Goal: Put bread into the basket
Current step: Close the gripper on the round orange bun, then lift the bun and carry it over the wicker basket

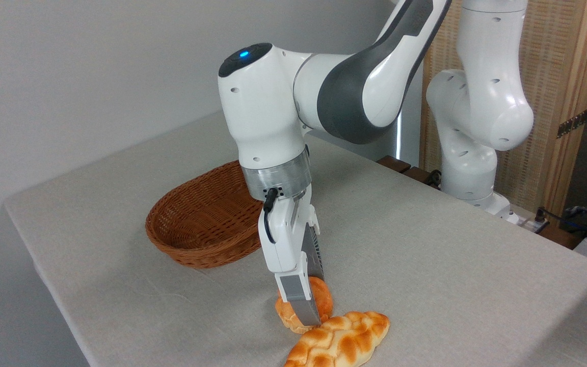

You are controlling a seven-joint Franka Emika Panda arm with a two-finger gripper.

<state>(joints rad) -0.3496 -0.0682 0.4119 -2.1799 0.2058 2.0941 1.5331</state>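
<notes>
The bread (325,300), a small round golden-orange bun with a paler base, sits tilted low on the table near the front edge. My gripper (308,308) reaches straight down over it. The near grey finger (298,298) lies across the bun's front, and the far finger is hidden behind the bun. The jaws are open around the bread, which touches or nearly touches the cloth. The basket (191,224), an oval brown wicker one with nothing in it, stands behind and to the left of the gripper.
A longer braided loaf (342,341) lies right against the bun at the front of the table (451,265). The table's left edge drops off close to the basket. The arm's white base (469,168) stands at the back right.
</notes>
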